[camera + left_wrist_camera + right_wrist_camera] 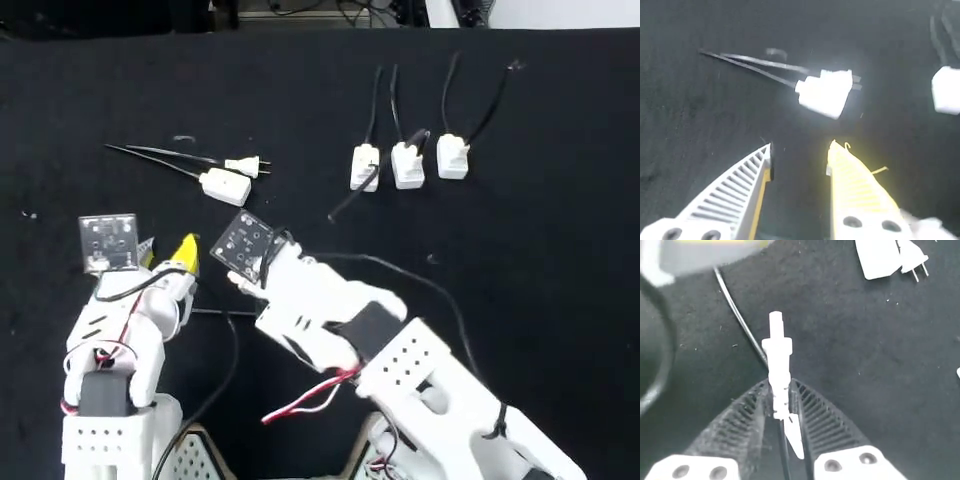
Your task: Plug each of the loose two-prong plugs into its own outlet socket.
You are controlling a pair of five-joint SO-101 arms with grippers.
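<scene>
My right gripper (780, 385) is shut on a white two-prong plug (777, 357), whose black cord (740, 322) trails along the black cloth. From above, that gripper (237, 281) sits just right of the left arm. A second loose plug (246, 165) lies at the back left beside a white outlet socket (225, 186); both also appear in the right wrist view, the plug (912, 257) and the socket (880, 257). My left gripper (799, 150) is open and holds nothing, a short way in front of that socket (825, 92). Its yellow finger (187, 252) stands out in the high view.
Three more white outlet blocks (408, 165) with black cords stand in a row at the back right. A stray black cord (350, 200) slants away from the leftmost one. The arms' bases crowd the front edge.
</scene>
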